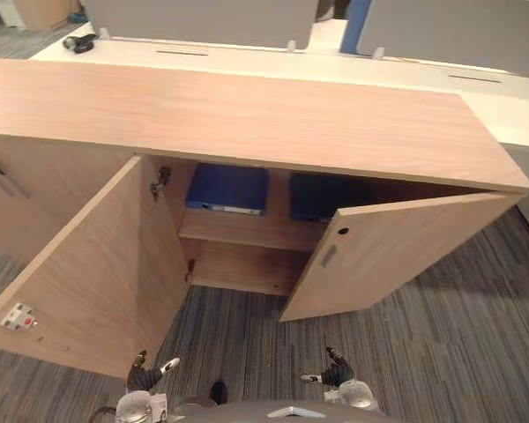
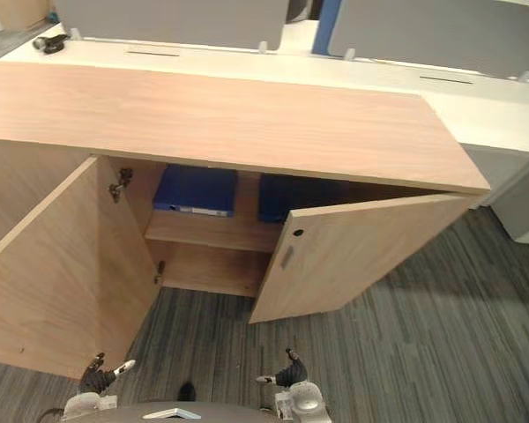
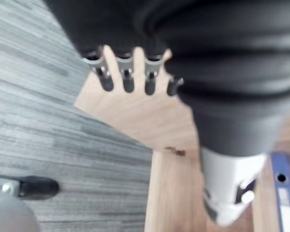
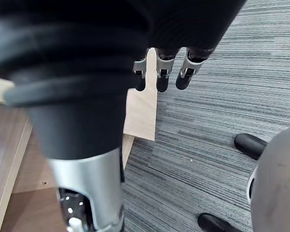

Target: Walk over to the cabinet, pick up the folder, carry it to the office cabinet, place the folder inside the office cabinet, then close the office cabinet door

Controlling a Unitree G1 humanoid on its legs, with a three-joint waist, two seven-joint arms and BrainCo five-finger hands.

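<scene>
A low wooden office cabinet (image 1: 247, 115) stands in front of me with both doors swung open. On its upper shelf (image 1: 247, 231) lie two blue folders, one on the left (image 1: 227, 189) and one on the right (image 1: 322, 196), the latter partly hidden by the right door (image 1: 397, 251). The left door (image 1: 88, 264) is open wide toward me. My left hand (image 1: 144, 377) and right hand (image 1: 337, 374) hang low near the floor in front of the cabinet, both empty with relaxed fingers (image 3: 128, 79) (image 4: 162, 77). A blue folder edge (image 3: 285, 193) appears in the left wrist view.
A white desk (image 1: 335, 66) with grey partition screens runs behind the cabinet, and a small black object (image 1: 79, 41) lies on its left end. Another cabinet front with a metal handle (image 1: 4, 176) adjoins on the left. Grey striped carpet (image 1: 441, 335) covers the floor.
</scene>
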